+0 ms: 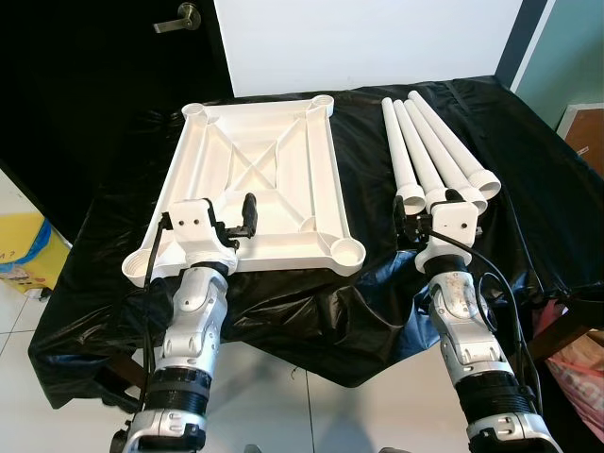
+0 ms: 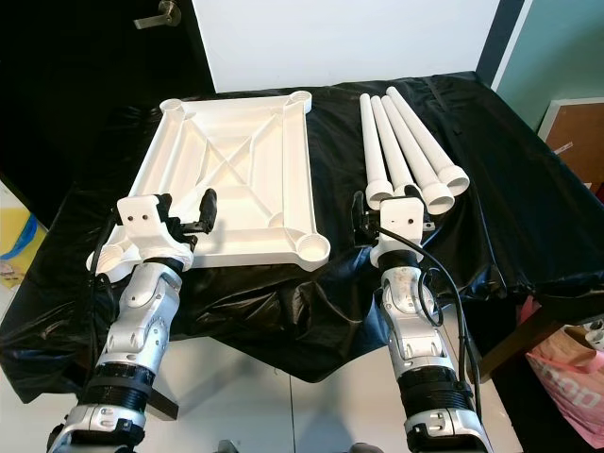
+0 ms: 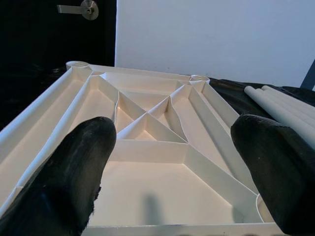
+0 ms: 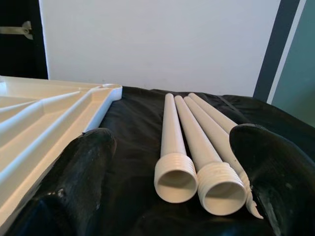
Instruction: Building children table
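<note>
Left eye view: a white tabletop point(image 1: 255, 179) lies upside down, ribs facing up, on a black sheet point(image 1: 377, 283) that covers the supporting surface. It sits on the left half of the sheet, with a round leg socket point(image 1: 347, 251) at each corner and diagonal ribs crossing at its centre. Four white legs point(image 1: 429, 151) lie side by side on the right half of the sheet, well apart from the tabletop, with their threaded open ends toward the near edge and their narrow ends toward the far edge. The left gripper point(image 1: 247, 215) is over the near edge of the tabletop, close to its near-left corner; in the left wrist view its fingers point(image 3: 74, 172) are spread wide, with the ribbed underside visible between them and nothing gripped. The right gripper point(image 4: 177, 167) is at the threaded ends of the legs; in the right wrist view its fingers point(image 4: 74, 182) are also spread wide, with two leg openings between them and nothing gripped. A door handle point(image 1: 181, 16) is visible on the dark door beyond the far-left corner.
</note>
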`<state>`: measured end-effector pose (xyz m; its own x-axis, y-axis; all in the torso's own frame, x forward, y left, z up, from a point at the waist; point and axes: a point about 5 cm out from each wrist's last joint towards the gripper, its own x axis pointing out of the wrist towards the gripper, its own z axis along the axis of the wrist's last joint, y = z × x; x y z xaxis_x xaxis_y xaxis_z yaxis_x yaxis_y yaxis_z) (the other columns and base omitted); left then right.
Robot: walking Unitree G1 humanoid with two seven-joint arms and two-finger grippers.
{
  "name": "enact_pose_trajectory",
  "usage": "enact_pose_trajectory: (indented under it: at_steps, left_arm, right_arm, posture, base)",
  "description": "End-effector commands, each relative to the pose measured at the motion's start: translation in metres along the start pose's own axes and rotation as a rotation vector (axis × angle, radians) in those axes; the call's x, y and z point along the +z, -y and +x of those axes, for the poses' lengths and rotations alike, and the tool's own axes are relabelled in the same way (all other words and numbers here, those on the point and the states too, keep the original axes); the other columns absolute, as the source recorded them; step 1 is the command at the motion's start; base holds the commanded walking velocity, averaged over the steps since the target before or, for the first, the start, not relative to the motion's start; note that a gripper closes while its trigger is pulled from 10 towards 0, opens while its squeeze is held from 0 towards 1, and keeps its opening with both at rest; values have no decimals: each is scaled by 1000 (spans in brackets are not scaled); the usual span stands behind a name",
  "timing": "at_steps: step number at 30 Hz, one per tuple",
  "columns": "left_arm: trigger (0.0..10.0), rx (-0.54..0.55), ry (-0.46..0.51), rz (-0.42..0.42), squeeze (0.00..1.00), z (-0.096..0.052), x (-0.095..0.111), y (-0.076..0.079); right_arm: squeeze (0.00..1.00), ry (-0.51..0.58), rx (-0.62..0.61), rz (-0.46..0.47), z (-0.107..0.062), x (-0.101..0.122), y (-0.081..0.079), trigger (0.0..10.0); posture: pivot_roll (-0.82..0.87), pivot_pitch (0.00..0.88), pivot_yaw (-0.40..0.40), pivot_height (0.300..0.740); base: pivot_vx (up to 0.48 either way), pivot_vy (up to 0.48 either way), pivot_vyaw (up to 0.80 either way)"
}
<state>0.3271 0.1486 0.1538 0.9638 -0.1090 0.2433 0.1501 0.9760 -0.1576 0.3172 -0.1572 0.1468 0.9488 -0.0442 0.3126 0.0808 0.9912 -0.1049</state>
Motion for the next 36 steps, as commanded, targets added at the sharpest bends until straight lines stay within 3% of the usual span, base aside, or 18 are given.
enact_pose_trajectory:
  at_steps: [1, 6, 36]
  left_arm:
    - [10000, -116, -5, 5, 0, 0, -2, 4]
    - [10000, -124, -10, 3, 0, 4, -3, 5]
    - [10000, -122, -9, -9, 0, 6, -6, 5]
  right_arm:
    - [0, 9, -15, 0, 3, 0, 3, 10000]
    - [0, 21, -29, -8, 10, 1, 7, 10000]
    - [0, 26, 0, -38, 8, -4, 9, 10000]
  posture:
    - [-117, 0, 39, 740]
    - [-118, 0, 43, 740]
    - [-128, 0, 29, 740]
  base:
    - [0, 0, 0]
    - [0, 0, 0]
    - [0, 0, 0]
